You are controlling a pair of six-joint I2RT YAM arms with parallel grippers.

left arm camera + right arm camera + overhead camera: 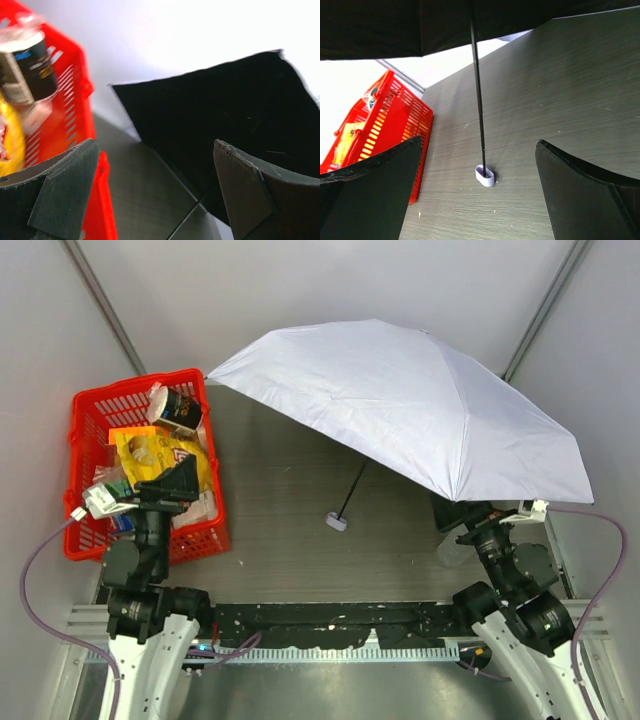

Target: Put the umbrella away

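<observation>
No word, brand or number can be read: the can [181,410] at the far end of the basket [78,455] bears a label, and the packet [160,457] just nearer in the basket bears print, both too blurred to make out.

umbrella canopy [400,405] overhangs right and back of table [280,540]; red basket [205,530] blocks left; passage between.

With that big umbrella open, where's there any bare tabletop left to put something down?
Bare table lies between the red basket and the umbrella handle, and on along the near edge. The right side is roofed by the canopy; the basket is packed with packets.
</observation>
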